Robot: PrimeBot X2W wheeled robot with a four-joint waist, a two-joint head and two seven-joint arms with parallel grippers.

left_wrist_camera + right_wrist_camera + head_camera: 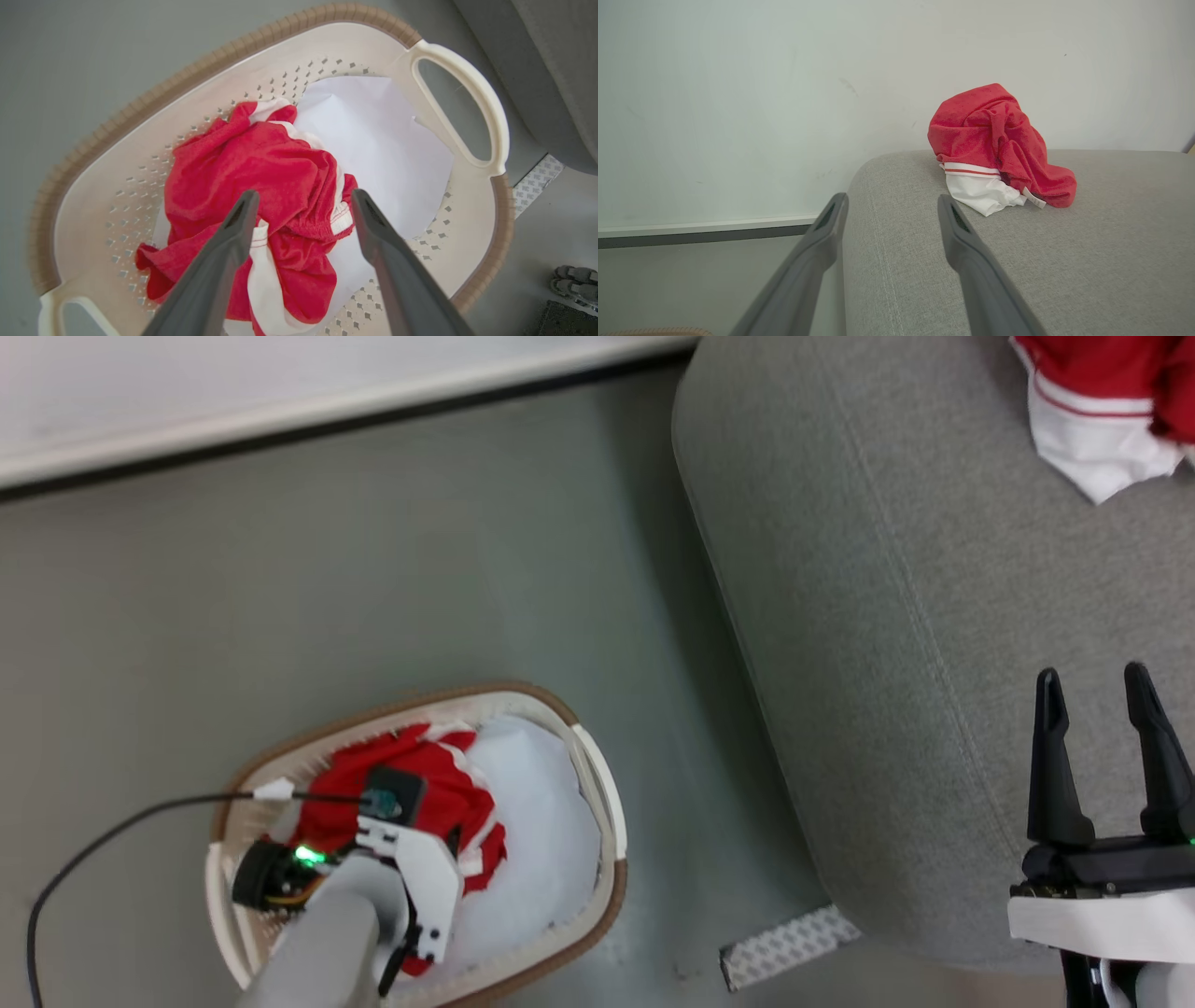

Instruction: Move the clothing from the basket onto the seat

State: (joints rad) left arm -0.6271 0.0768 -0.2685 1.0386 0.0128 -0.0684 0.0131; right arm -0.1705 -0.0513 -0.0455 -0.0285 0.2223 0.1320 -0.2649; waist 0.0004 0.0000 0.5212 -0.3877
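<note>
A crumpled red garment (261, 186) with white panels lies in the cream basket (327, 46), on a pale white cloth (387, 149). My left gripper (301, 200) hangs open just above it, one finger over each side of the bunched fabric. In the head view the left arm reaches down into the basket (597, 775) over the red garment (439, 784). A second red-and-white garment (994, 140) lies in a heap on the grey seat (1064, 256), also seen at the top right as the garment (1102, 401) on the seat (887, 616). My right gripper (1097, 695) stands open and empty over the seat's front edge.
The basket stands on a grey-green floor (327, 569) left of the seat. A white wall base with a dark strip (280, 401) runs along the back. A patterned pale strip (789, 943) lies on the floor by the seat's corner. A black cable (103, 840) trails from the left arm.
</note>
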